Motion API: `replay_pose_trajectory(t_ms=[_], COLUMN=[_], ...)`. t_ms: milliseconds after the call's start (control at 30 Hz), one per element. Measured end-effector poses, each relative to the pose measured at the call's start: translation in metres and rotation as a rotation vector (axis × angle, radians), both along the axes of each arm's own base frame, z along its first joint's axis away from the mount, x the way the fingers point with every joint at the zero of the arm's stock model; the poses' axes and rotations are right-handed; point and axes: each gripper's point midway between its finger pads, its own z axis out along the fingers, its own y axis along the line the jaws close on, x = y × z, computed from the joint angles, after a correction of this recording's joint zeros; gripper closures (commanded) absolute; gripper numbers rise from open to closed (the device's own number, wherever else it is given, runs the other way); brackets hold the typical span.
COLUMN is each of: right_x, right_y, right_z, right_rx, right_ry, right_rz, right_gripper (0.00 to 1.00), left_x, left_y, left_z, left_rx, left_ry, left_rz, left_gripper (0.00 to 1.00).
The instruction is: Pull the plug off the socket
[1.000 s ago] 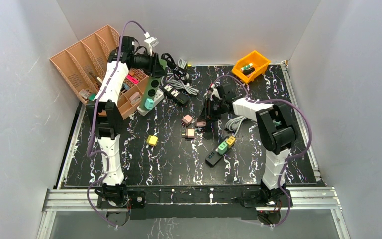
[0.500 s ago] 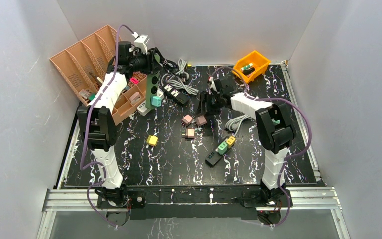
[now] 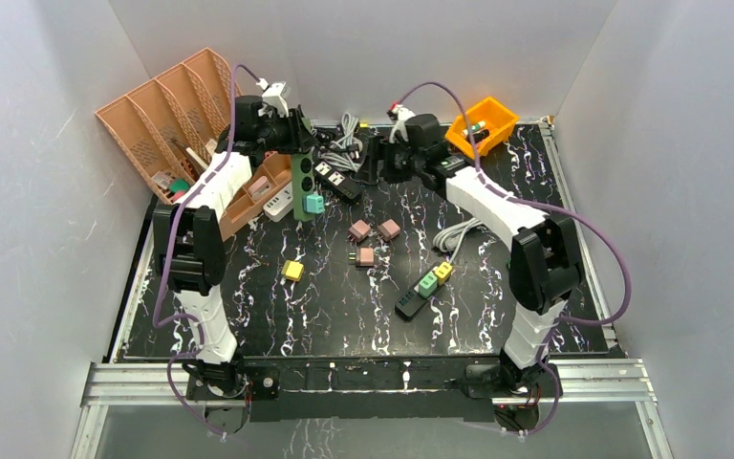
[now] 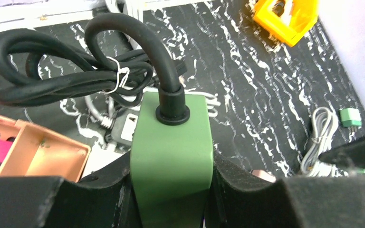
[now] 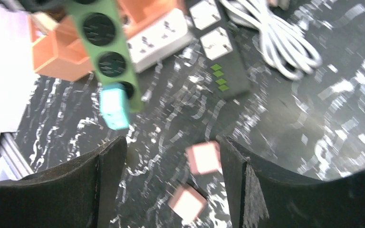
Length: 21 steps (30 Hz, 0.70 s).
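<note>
Marbled table (image 3: 344, 296); right wrist shows teal plug (image 5: 114, 110) seated.

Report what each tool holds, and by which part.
Left tool clamps the green power strip at its cable end. Right tool is open, holding nothing.

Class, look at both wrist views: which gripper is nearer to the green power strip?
Left. The left gripper is clamped on the cable end of the green power strip. The right gripper is open and apart from it, off to the strip's right.
</note>
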Motion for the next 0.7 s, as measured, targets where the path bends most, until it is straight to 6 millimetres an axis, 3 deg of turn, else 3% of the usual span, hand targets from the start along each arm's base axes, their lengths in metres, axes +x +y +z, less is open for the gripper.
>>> replay_pose_trajectory(t_ms=[167,300,567,667,700], right_x=[-0.007,-0.014,-0.015,-0.016,-0.016], right_y=[0.065,0.103,0.116,0.12,0.121], right_z=[0.017,-0.001,-0.051,-0.059,-0.059], right_rx=[0.032,0.022,-0.051,-0.062,-0.062], right_ry=[-0.048,-0.022,0.078,0.094,0.094], right_rz=[0.101,0.141,0.133,0.137,0.138], right_gripper=[0.17,0.16,0.18,0.29,0.38], left_x=[0.002,0.001,0.002,0.001,0.001], left_y=[-0.014,-0.021,-0.024,-0.024,-0.024], left_z=[0.011,0.014,0.02,0.019,0.019], left_rx=[-0.044,-0.053,-0.056,-0.055,-0.055], left_ry=[-0.019,-0.019,-0.029,-0.027,-0.025], left_rz=[-0.002,-0.009,-0.013,-0.012,-0.012], left_gripper=[1.0,1.0,1.0,1.0,1.0])
